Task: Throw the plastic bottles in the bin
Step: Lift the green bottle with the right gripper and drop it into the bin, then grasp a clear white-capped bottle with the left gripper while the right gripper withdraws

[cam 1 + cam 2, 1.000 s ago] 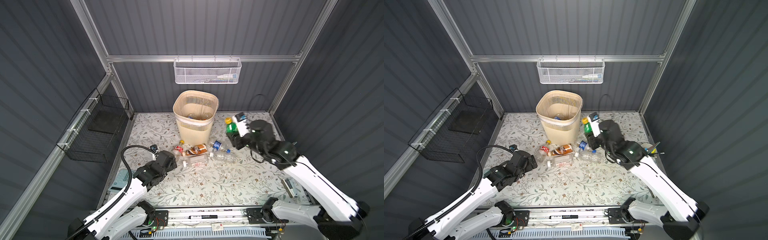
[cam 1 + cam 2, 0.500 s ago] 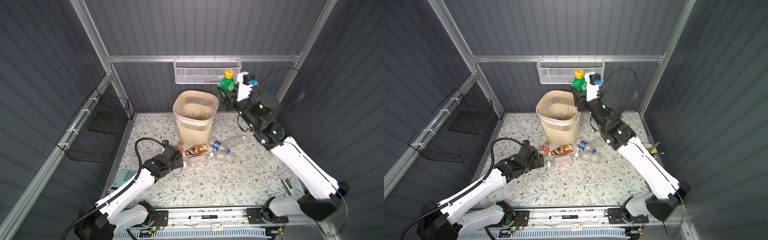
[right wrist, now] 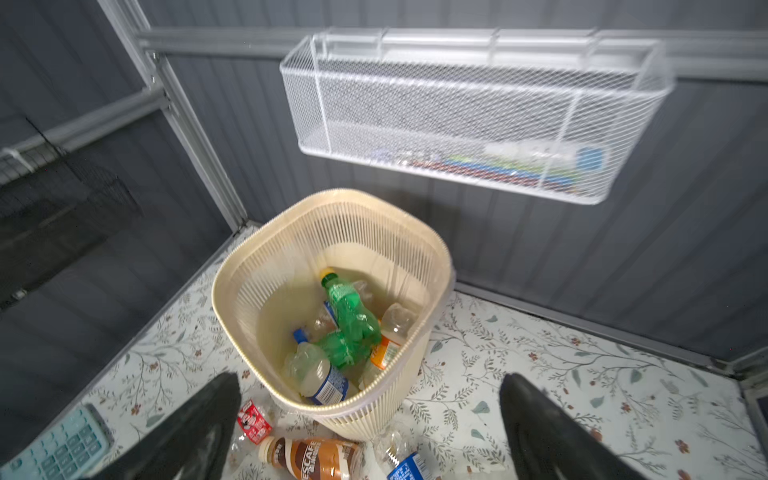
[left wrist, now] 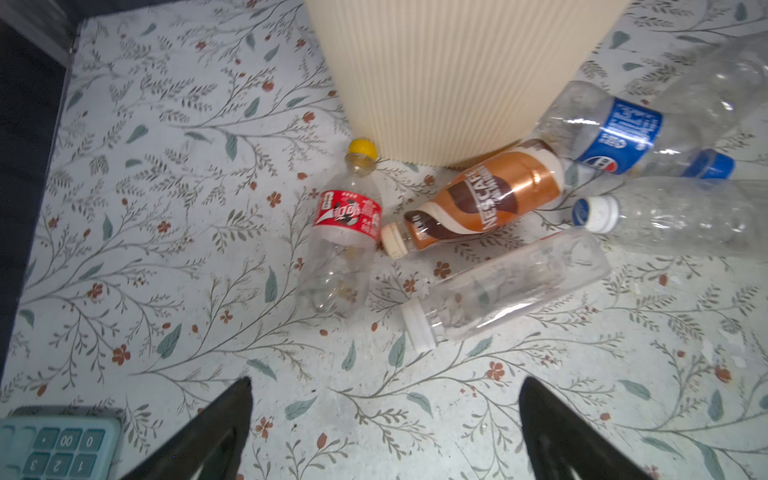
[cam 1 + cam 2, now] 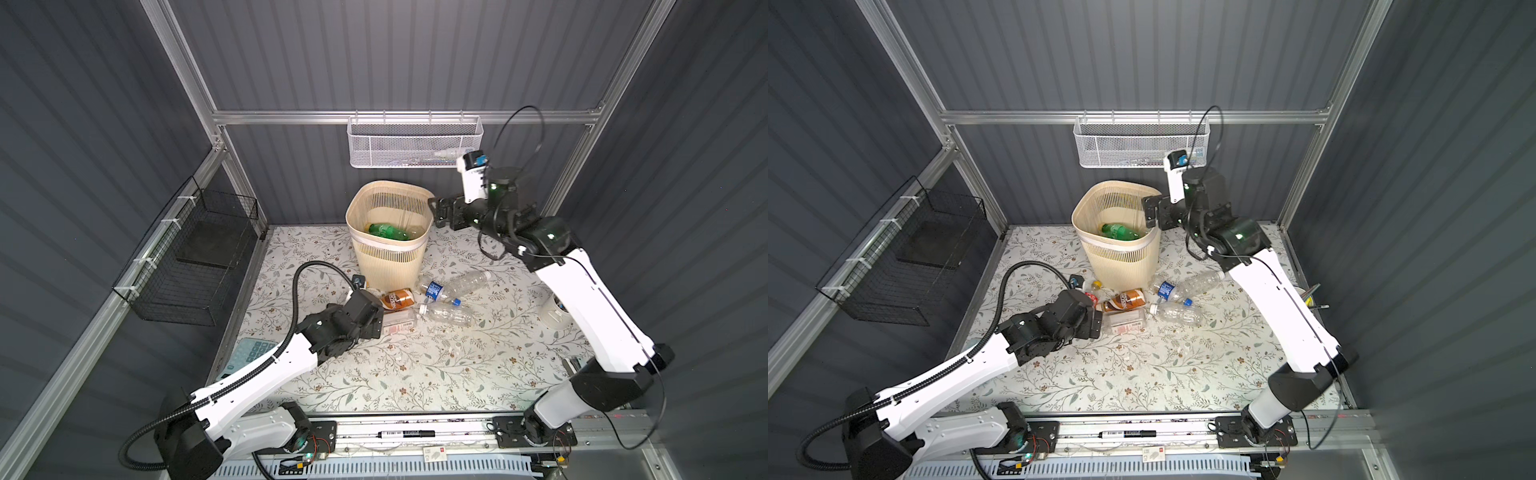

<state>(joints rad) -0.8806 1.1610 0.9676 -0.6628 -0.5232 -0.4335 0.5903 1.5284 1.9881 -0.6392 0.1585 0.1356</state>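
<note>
Grey ribbed walls box in a floral mat, and both arms are out over it. Right arm reaches high toward the back, right claw up by the rim of the bin, jaws spread wide, nothing between them! Left arm is stretched low, left claw gaping too, empty, close over the mat just beside a clear bottle with a white cap. Bin stands upright near the back wall; inside, a green bottle lies on top of several more. White basket hangs on the back wall, black basket on the left one. Down at the bin's foot lie a brown bottle, a blue-label bottle, a second clear bottle and a red-label bottle. Calculator sits at the mat's left edge.
</note>
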